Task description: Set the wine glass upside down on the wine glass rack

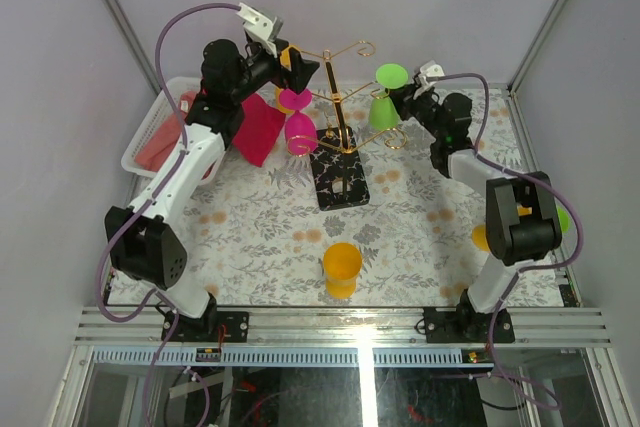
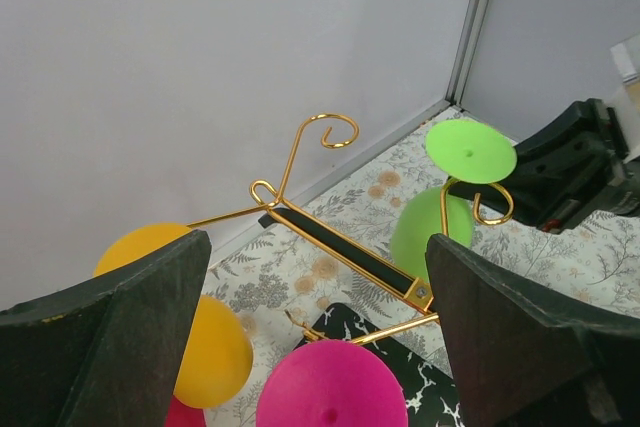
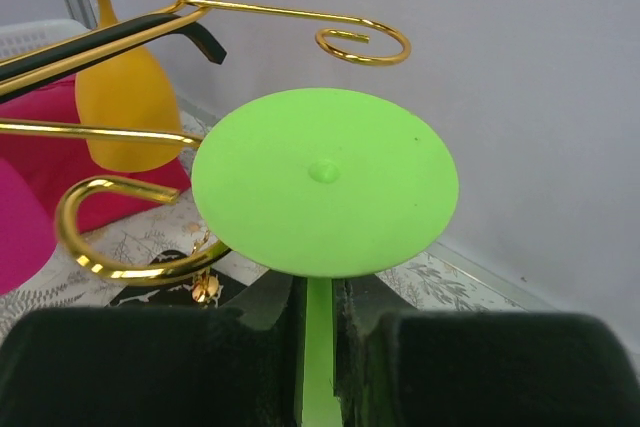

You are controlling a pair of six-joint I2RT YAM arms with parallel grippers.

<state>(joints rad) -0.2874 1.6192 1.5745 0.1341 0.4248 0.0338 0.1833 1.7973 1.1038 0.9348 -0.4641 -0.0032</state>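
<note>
The gold wire wine glass rack (image 1: 340,97) stands on its black patterned base (image 1: 340,185) at mid table. My right gripper (image 1: 405,99) is shut on the stem of a green wine glass (image 1: 386,97) and holds it upside down, foot up, beside a curl-ended arm on the rack's right side. In the right wrist view the green foot (image 3: 325,182) sits just above my shut fingers (image 3: 200,367), next to a gold curl (image 3: 100,237). My left gripper (image 1: 297,65) is open and empty above a pink glass (image 1: 298,119) that hangs upside down on the rack's left side. An orange glass (image 2: 205,347) hangs behind it.
A white basket (image 1: 150,127) with red cloth stands at the far left. An orange glass (image 1: 341,267) stands on the floral mat near the front. An orange item (image 1: 480,237) and a green item (image 1: 564,219) lie by the right arm. Walls are close behind the rack.
</note>
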